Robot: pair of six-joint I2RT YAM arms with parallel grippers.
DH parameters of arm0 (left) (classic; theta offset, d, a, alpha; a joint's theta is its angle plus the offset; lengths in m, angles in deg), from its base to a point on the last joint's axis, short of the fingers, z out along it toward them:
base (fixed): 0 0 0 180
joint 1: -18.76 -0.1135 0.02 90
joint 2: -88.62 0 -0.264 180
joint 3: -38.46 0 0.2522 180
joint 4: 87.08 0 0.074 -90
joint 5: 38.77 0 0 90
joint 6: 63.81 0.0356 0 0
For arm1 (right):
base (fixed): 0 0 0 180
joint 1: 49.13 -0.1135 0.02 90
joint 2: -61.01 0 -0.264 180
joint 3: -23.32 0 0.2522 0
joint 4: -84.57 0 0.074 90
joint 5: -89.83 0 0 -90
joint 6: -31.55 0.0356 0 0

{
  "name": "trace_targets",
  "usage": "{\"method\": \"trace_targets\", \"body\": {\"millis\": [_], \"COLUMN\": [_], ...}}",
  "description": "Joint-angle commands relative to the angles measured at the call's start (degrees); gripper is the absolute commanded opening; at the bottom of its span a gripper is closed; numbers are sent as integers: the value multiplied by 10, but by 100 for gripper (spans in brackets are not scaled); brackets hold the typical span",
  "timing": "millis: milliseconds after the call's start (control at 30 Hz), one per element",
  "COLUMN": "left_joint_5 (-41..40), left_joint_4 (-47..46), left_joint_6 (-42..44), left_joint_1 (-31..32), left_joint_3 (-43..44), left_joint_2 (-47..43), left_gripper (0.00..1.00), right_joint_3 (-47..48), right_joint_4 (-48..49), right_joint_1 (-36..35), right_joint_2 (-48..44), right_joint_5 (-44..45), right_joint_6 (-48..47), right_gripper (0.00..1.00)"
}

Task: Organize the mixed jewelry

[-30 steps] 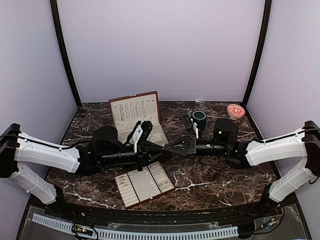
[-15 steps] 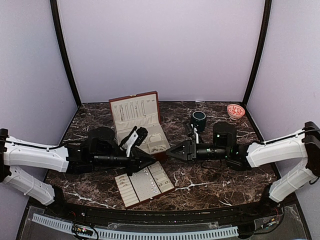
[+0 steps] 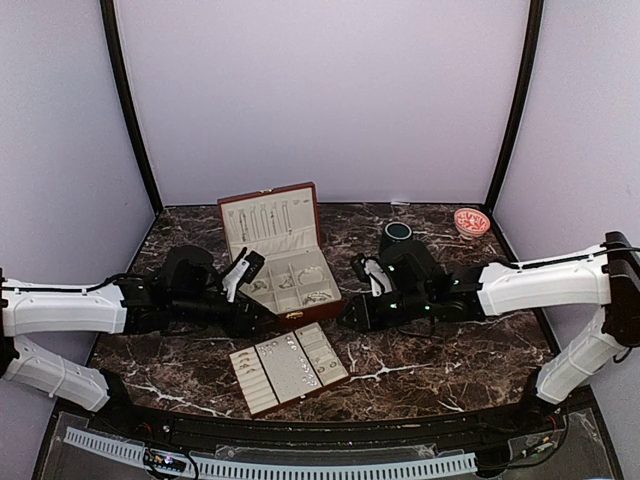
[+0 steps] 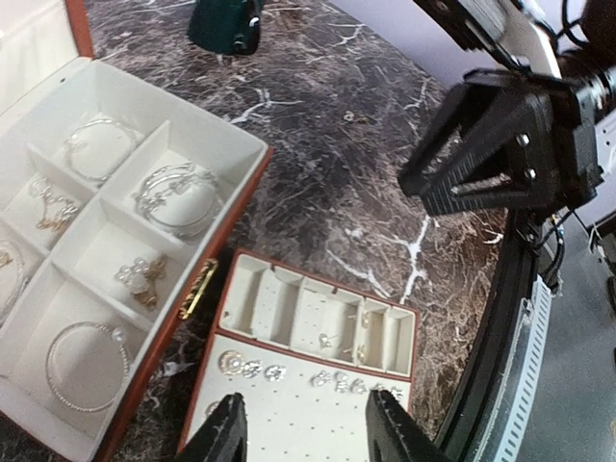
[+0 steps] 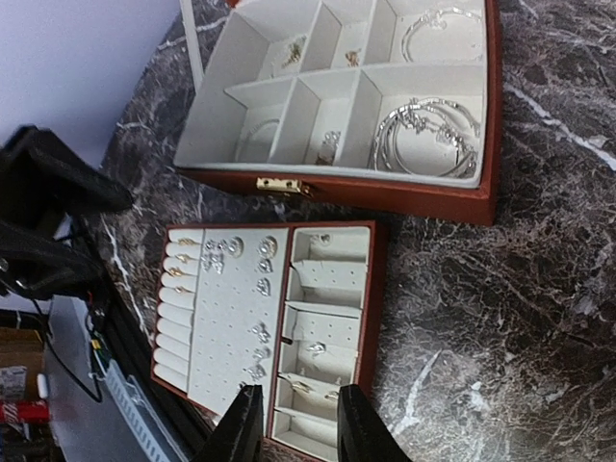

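The mixed jewelry lies in an open reddish-brown box [image 3: 310,313] and on a flat cream tray [image 3: 285,365] in front of it. In the left wrist view, silvery bracelets [image 4: 178,192] sit in box compartments and small earrings [image 4: 250,368] sit on the tray pad [image 4: 289,414]. My left gripper [image 4: 308,438] is open and empty well above the table; it shows in the top view [image 3: 265,320] left of the box front. My right gripper [image 5: 298,433] is open and empty over the tray's compartment side [image 5: 322,332], right of the box in the top view [image 3: 352,313].
A dark green mug [image 3: 398,235] stands behind my right arm. A small pink bowl [image 3: 471,221] is at the back right. The box lid [image 3: 270,225] stands upright. The right gripper [image 4: 491,144] shows in the left wrist view, the left arm [image 5: 48,221] in the right wrist view.
Both grippers have come down from mid-air in front of the box to a lower height, still well above the table. The left gripper has drawn back to the left.
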Motion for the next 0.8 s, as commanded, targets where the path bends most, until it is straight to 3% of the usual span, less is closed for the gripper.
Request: {"method": "trace_targets", "body": {"millis": [0,167,367,767], "left_joint_5": [-10,-60,-58,-56], "left_joint_4": [42,91,103,119], "left_joint_6": [-38,-95,-176,-190], "left_joint_1": [-40,-76,-101,-153], "left_joint_3": [-2,-8,-56,-45], "left_joint_2": [-7,-21,-51,-68], "left_gripper": [49,57,64,72], "right_joint_3": [41,58,97,193], "right_joint_4": [-83,-107,-144,-189], "right_joint_1": [-19,-19,-27,-70], "right_joint_2": [43,67,122,215], "right_joint_5": [54,71,83,125], "right_joint_6": [-32,-32,-49,-58], "right_gripper": [28,30,30,32]}}
